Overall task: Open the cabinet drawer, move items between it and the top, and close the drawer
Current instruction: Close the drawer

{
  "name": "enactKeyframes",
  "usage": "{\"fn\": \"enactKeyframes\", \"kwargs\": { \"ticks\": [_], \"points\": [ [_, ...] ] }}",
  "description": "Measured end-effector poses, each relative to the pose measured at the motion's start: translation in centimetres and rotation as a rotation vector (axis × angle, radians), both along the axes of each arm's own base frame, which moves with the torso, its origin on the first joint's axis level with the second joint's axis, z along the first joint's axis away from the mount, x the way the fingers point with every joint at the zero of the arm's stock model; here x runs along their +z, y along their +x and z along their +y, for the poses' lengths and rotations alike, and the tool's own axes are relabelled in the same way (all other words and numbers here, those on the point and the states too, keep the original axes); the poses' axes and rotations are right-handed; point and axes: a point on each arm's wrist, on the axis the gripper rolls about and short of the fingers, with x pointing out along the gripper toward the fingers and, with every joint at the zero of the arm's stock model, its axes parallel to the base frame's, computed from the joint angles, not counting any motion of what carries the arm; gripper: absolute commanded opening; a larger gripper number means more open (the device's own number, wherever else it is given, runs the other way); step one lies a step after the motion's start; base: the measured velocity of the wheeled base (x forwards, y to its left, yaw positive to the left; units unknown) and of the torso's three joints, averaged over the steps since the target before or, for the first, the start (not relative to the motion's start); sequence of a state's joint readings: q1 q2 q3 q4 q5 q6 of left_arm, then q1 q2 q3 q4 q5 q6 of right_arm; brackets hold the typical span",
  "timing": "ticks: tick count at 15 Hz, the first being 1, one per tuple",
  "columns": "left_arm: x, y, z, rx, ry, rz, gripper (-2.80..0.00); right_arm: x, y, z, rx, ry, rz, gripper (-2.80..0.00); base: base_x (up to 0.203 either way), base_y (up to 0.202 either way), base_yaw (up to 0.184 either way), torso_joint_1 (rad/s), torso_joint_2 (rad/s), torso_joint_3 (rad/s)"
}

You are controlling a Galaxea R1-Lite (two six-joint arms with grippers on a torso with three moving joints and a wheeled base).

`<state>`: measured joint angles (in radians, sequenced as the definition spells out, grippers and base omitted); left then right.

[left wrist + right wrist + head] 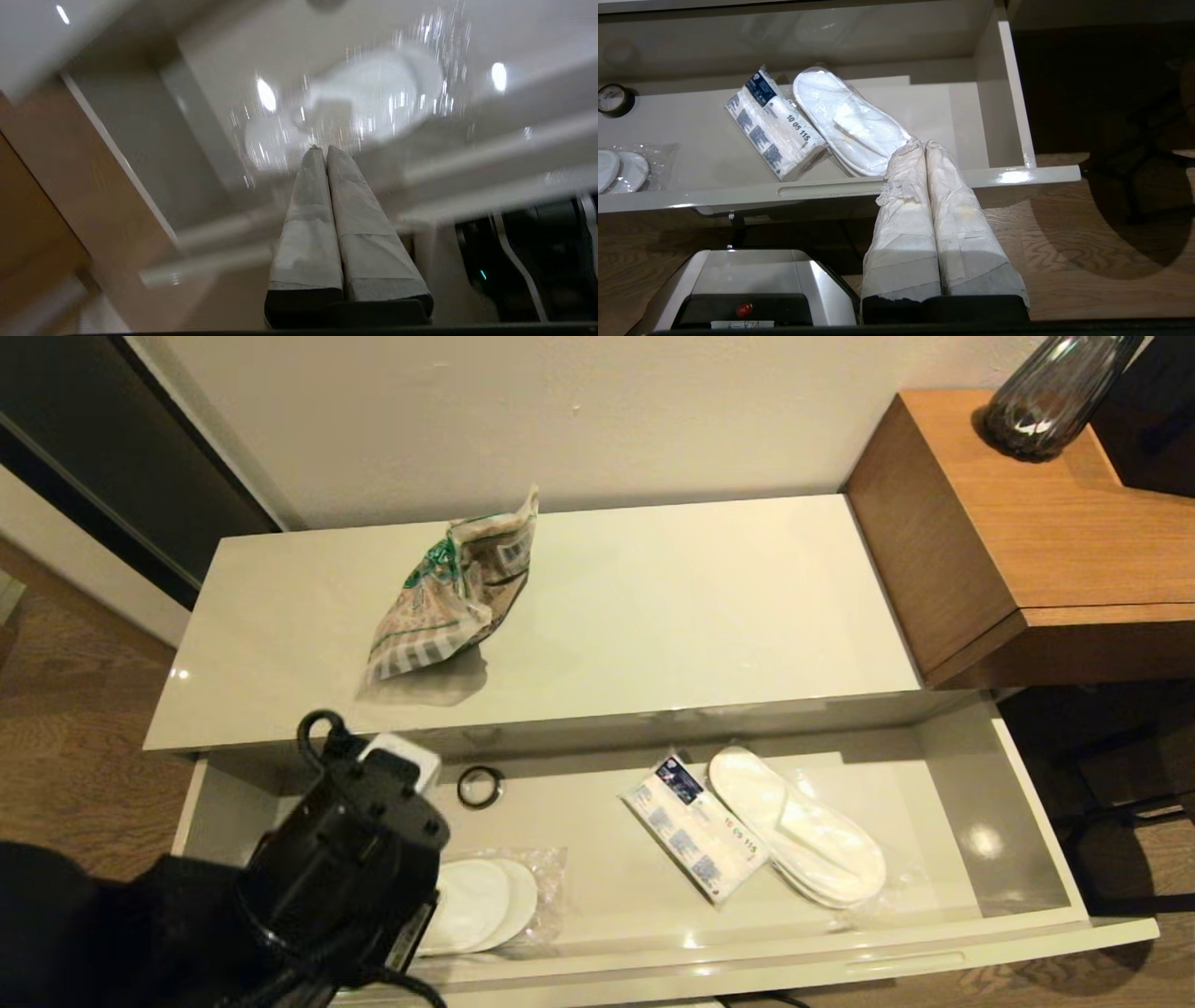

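The cabinet drawer stands pulled out. The white packet with a blue label and a pair of white slippers in plastic lie in its right half. A second wrapped pair of slippers lies at its left. The crinkly bag with a green band rests on the cream top. My left gripper is shut over the drawer's left end, tips at the edge of that wrapped pair; whether it pinches the plastic I cannot tell. My right gripper is shut, low in front of the drawer front.
A small black ring lies at the back of the drawer. The brown wooden desk with a dark glass vase stands at the cabinet's right end. My left arm covers the drawer's left front corner. The robot's base sits below the drawer.
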<state>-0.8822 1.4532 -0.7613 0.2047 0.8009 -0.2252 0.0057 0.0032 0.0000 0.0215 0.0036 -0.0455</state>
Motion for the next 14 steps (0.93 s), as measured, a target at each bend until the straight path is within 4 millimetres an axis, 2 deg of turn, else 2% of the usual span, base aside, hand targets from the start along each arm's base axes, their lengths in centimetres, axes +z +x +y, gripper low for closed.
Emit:
{"fn": "enactKeyframes", "kwargs": {
  "ticks": [3,5,7,12,14],
  "points": [
    [-3.6,-1.2,0.8,0.107,-0.094,0.114,-2.8,0.0,0.0,0.0,0.0,0.0,0.0,-2.8,0.0,0.0,0.0,0.0,0.0,0.0],
    [-5.0,-1.7,0.6,0.174,-0.163,0.152,-2.8,0.0,0.0,0.0,-0.001,0.0,0.0,-2.8,0.0,0.0,0.0,0.0,0.0,0.0],
    [-5.5,-2.2,0.4,0.199,-0.19,0.164,-2.8,0.0,0.0,0.0,0.0,0.0,0.0,-2.8,0.0,0.0,0.0,0.0,0.0,0.0],
    [-5.0,-4.2,1.7,0.345,-0.15,0.256,-2.8,0.0,0.0,0.0,0.0,0.0,0.0,-2.8,0.0,0.0,0.0,0.0,0.0,0.0],
    [-6.2,-4.6,1.6,0.4,-0.151,0.307,-2.8,0.0,0.0,0.0,0.0,0.0,-0.001,-2.8,0.0,0.0,0.0,0.0,0.0,0.0]
  ]
}}
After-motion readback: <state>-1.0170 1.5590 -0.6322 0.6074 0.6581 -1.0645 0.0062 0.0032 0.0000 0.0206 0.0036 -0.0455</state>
